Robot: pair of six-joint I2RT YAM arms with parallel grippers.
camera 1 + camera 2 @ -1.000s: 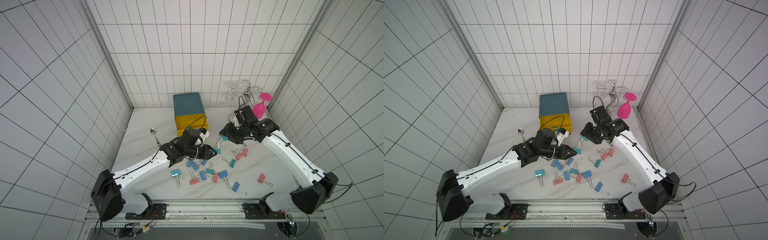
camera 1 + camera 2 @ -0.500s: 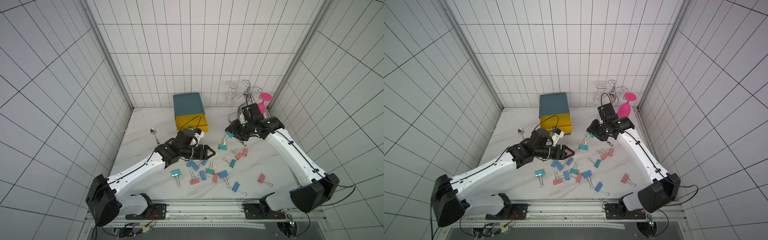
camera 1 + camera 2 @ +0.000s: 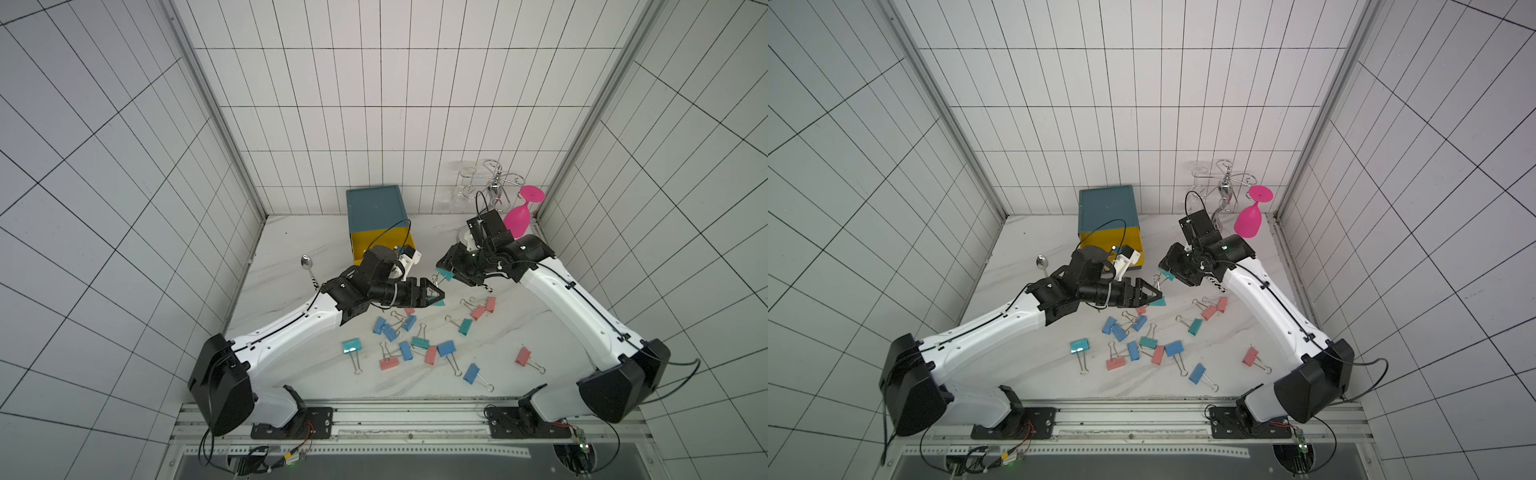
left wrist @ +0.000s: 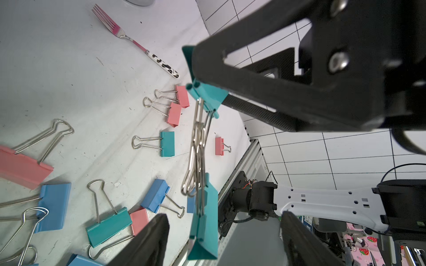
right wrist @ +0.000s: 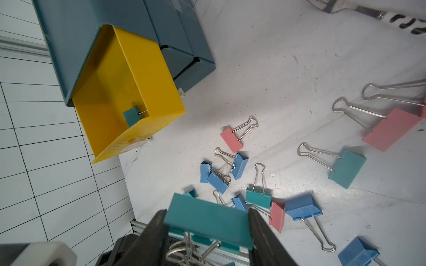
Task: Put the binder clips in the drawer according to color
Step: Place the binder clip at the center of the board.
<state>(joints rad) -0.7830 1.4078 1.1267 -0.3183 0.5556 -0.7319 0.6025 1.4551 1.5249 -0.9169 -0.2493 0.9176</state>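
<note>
Both arms stretched inward, tips almost meeting over the tabletop's (image 3: 286, 249) middle: right gripper (image 3: 451, 272) clamped a teal clip (image 5: 207, 216), left gripper (image 3: 437, 296) gaped wide around the dangling clip (image 4: 205, 230) hooked beneath it

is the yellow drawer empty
No, a teal clip lies inside the yellow drawer, near its front wall.
</note>
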